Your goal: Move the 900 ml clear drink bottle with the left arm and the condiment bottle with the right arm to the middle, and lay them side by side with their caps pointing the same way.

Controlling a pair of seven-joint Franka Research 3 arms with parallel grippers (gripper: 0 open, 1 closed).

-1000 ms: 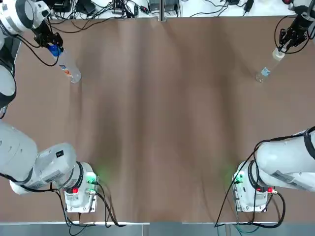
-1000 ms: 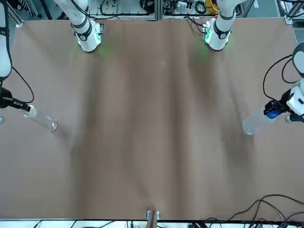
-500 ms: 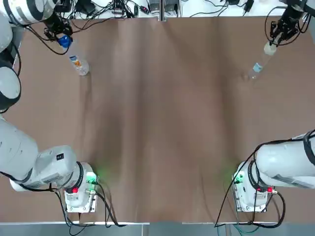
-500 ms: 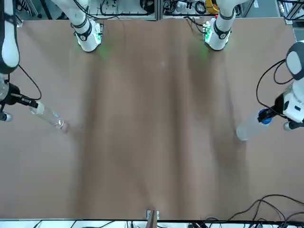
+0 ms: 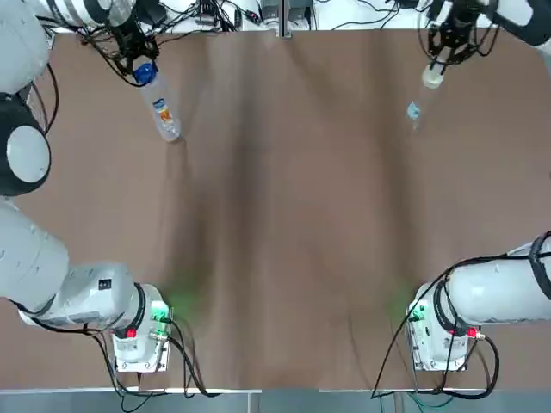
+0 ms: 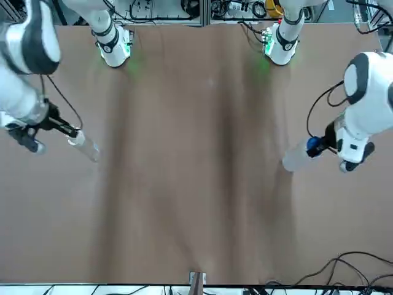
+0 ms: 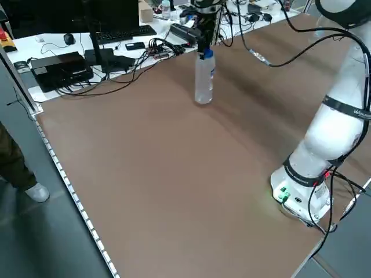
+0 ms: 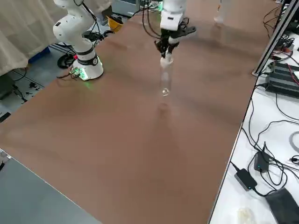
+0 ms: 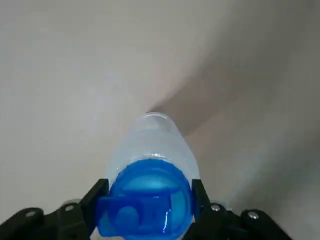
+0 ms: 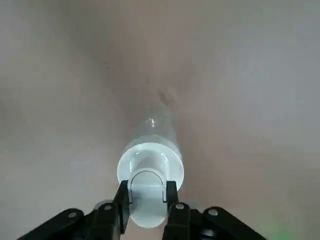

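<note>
Transport step, both arms loaded. The left gripper (image 5: 140, 64) pinches the drink bottle (image 5: 163, 110) at the neck, just under its blue cap (image 9: 145, 200). That bottle hangs near-upright toward 11 o'clock on the counter (image 5: 284, 224).

The right gripper (image 5: 436, 67) pinches the condiment bottle (image 5: 417, 101) beneath its white cap (image 10: 150, 170), toward 1 o'clock, with its base clear of the surface.

We judge both bottles well short of the middle. Advice:
- Bring them inward at a matched pace, high enough not to drag.
- Stop with a gap between them.
- Tip both so the caps face one way.

Drink bottle: clear thin plastic, broad and round. Condiment bottle: slim clear cylinder with a flared cap. On the smooth brown counter, we expect either to roll once laid down.
</note>
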